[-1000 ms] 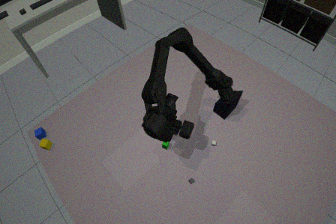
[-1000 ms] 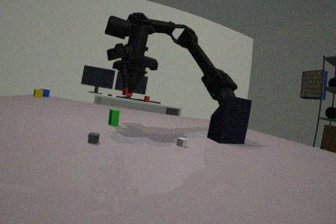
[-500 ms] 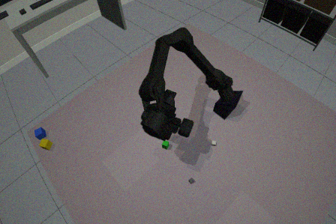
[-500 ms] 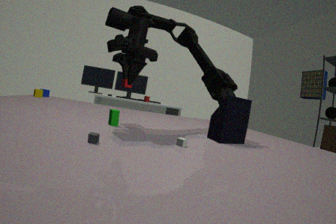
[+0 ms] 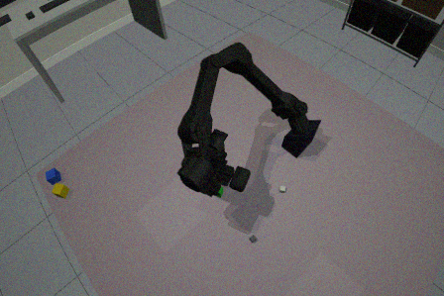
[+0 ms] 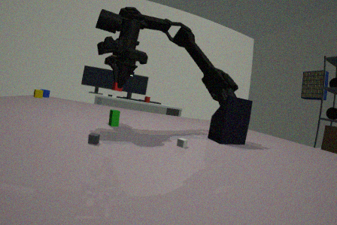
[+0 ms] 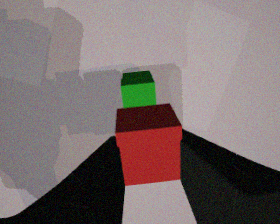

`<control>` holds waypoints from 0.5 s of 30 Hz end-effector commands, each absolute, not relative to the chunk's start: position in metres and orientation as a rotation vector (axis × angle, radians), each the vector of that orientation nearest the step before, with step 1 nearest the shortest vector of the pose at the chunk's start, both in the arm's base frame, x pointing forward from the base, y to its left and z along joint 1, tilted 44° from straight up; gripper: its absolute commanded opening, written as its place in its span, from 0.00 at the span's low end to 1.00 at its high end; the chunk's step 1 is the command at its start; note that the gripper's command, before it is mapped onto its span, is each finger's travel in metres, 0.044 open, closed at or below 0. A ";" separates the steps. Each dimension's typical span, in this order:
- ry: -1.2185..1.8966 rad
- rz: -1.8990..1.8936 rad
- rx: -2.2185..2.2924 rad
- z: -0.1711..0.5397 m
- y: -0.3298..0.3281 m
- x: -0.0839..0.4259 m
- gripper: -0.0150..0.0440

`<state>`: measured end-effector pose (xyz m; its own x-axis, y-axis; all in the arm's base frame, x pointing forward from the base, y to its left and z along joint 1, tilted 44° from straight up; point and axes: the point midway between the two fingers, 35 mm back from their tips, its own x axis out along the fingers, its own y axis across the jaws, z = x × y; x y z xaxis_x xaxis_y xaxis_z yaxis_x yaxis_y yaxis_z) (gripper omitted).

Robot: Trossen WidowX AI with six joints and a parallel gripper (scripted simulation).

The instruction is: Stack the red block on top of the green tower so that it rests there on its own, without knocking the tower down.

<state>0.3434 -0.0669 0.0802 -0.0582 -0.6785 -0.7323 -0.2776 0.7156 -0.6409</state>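
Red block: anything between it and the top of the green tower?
Nothing visible. The gripper is shut on the red block, held in the air above the green tower. The gap between them looks open in the exterior and wrist views. The grey cube and white cube sit off to the sides.

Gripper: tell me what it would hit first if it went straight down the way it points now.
The gripper, shut on the red block, points down at the mat. The green tower stands below and slightly aside in the exterior view, so the block would probably meet the tower's top or just miss it; depth is unclear.
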 end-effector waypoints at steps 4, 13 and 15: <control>1.655 -0.392 -0.790 0.063 -0.088 0.338 0.25; 1.655 -0.393 -0.791 0.047 -0.103 0.336 0.25; 1.655 -0.393 -0.791 0.042 -0.108 0.336 0.25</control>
<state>0.3391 -0.0978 0.0514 -0.0600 -0.6796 -0.7312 -0.2774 0.7150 -0.6417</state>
